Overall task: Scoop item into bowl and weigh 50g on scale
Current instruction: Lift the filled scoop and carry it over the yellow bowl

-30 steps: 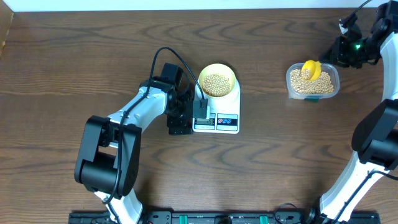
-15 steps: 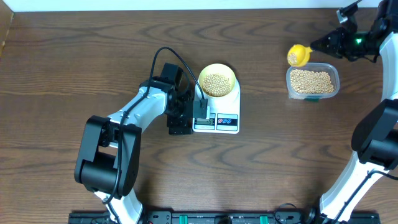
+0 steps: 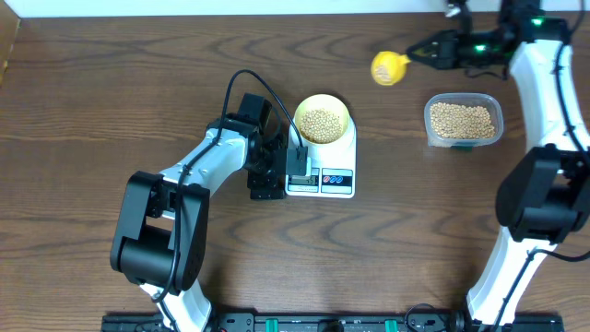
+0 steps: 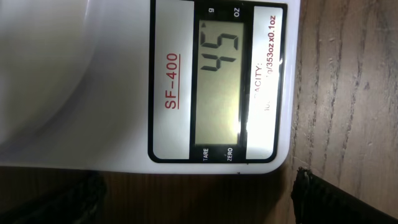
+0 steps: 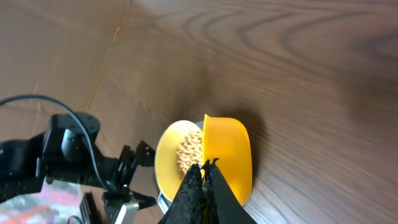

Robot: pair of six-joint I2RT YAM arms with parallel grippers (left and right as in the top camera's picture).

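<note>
The bright yellow long-handled plastic scoop (image 3: 388, 67) has left the tub where it was digging a second ago and travelled leftward; it now hangs over bare wood, between bowl and tub and touching neither.

At the left, the left gripper (image 3: 295, 164) sits low against the left end of the flat white rectangular digital scale (image 3: 336, 181), its fingers spread wide and holding nothing — in the left wrist view the two dark fingertips (image 4: 59, 199) show at the bottom corners, well apart. That same view looks straight at the grey display (image 4: 221, 81), which reads 45.

On the far half of the scale stands the small round pale-yellow bowl (image 3: 322, 118), upright, with a mound of tiny round tan beans (image 3: 321, 124) inside. The scale itself rests on the dark wood-grain table (image 3: 111, 83).

Right of the bowl comes the scoop, its cup pointing left. It carries beans. Further right, nearer the front, the clear rounded-rectangular plastic tub (image 3: 463, 121) holds a flat layer of the same beans.

The right gripper (image 3: 429, 51) is clenched on the scoop's handle — the right wrist view shows its tips pressed together just behind the cup.
</note>
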